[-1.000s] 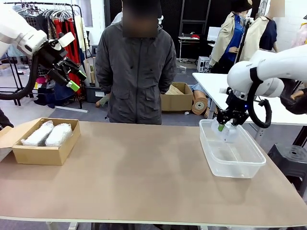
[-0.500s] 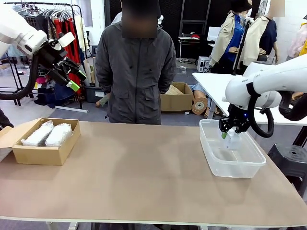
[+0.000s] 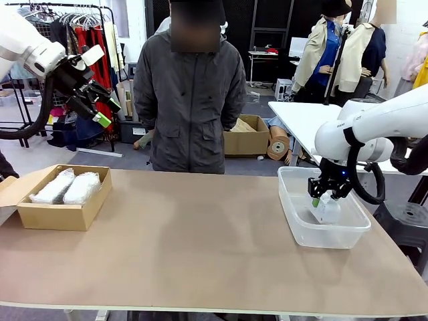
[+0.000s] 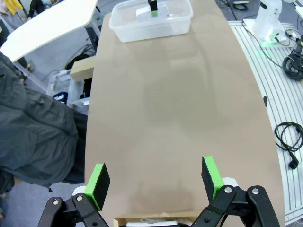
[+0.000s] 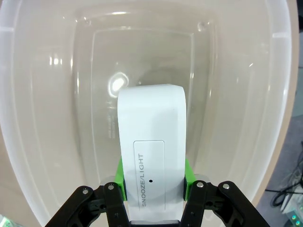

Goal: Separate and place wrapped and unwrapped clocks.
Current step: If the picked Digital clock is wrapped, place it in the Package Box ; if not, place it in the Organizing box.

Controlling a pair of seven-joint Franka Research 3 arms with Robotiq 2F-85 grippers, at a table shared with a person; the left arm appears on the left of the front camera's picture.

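Right fingers (image 5: 154, 177) clamped on the long sides of a bare white clock (image 5: 151, 142), green pads pressed to either flank, long axis running level across the fingers, down in a clear plastic tub (image 5: 38, 142). Lowered inside the tub walls, clock just above the floor; contact with it not clear. Printed lengthwise on the clock's top panel: "SNOOZE/LIGHT". In the front view, right gripper (image 3: 323, 198) hanging over the tub (image 3: 294, 221) at the desk's (image 3: 200, 234) right end, so likely the moment to release. Left fingers (image 4: 154, 177) spread wide and empty, raised high over the left end, well apart from everything. Below them, two bubble-wrap bundles (image 3: 65, 187) lying side by side in a brown cardboard box (image 3: 57, 217). Person standing at the far side, behind the desk
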